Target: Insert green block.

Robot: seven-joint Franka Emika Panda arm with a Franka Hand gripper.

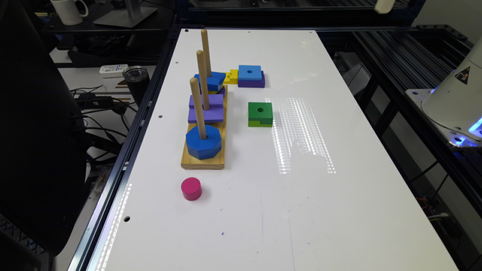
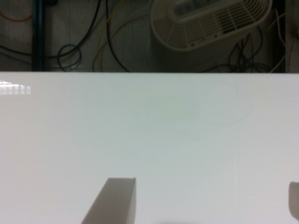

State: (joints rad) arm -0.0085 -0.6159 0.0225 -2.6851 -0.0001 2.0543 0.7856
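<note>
Beside the peg board, green block; blue-purple block beyond.

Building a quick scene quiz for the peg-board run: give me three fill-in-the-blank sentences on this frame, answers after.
1. The green block lies flat on the white table, on the exterior view's ____ of the wooden peg base.
2. The base holds ____ upright pegs.
3. The nearest peg carries a blue ____ block.
4. The loose cylinder near the base is ____.

Answers: right; three; octagonal; pink
</note>
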